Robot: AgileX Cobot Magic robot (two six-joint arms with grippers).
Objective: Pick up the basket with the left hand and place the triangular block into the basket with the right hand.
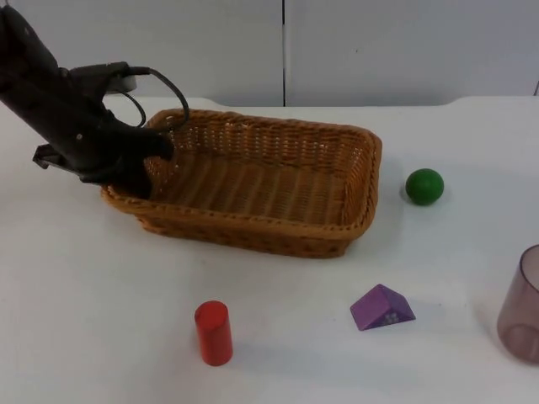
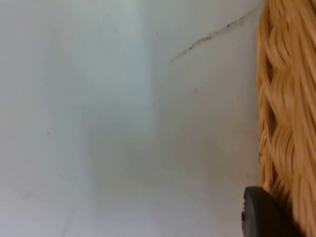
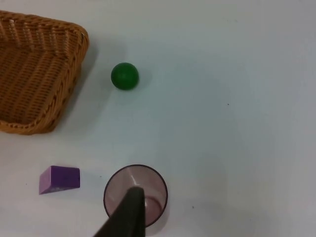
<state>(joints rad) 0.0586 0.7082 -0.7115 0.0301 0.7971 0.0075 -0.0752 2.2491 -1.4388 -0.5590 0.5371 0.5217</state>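
At the left end of the basket (image 1: 253, 181), the left end effector (image 1: 145, 172) straddled the woven wall, one finger inside and one outside; the fingers looked closed on the rim, though the basket appeared to sit flat on the white surface (image 1: 101, 320), so I judged the lift not yet begun. Gripping the short end left the basket's open middle free for a drop from the right. The triangular block (image 1: 382, 307), purple, lay on the near side, right of a red cylinder (image 1: 214, 332) and apart from the basket. A green ball (image 1: 424, 186) sat just right of the basket, a translucent purple cup (image 1: 522, 305) at the right edge. The right end effector (image 3: 129, 215) hung above that cup, waiting; I could not tell its opening.
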